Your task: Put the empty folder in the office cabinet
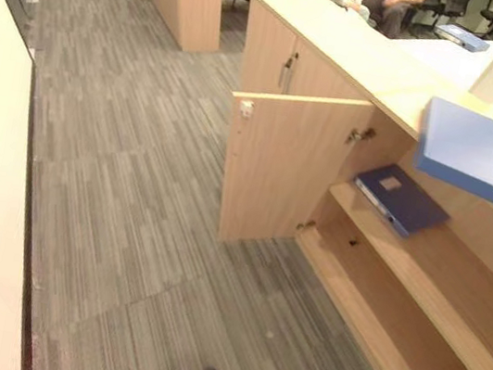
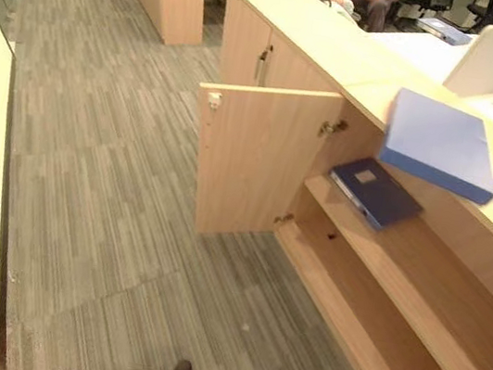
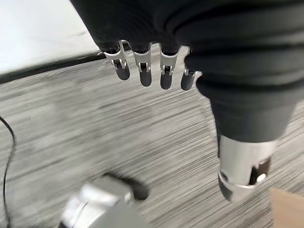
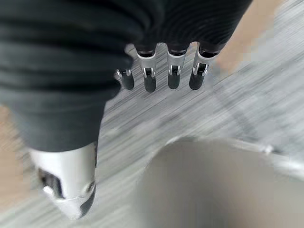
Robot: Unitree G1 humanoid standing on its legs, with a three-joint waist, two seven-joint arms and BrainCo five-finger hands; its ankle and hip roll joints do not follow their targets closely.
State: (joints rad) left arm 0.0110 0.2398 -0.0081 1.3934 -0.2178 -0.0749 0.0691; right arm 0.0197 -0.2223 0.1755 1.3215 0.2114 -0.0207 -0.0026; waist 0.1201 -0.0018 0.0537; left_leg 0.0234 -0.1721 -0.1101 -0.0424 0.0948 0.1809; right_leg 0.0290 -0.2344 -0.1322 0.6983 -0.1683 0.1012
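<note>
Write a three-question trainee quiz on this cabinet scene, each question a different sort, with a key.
1. True or false: the cabinet door stands open.
2. Multiple choice: where does the light blue folder lie? A) on the floor, B) on the cabinet top, overhanging its edge, C) on the lower shelf.
3. Fill in the word: the dark blue folder lies on the upper ____ inside the cabinet.

Key
1. True.
2. B; it rests on the cabinet top.
3. Shelf.

Note for trainees: the left hand and the right hand hang over the carpet with relaxed fingers, holding nothing.
</note>
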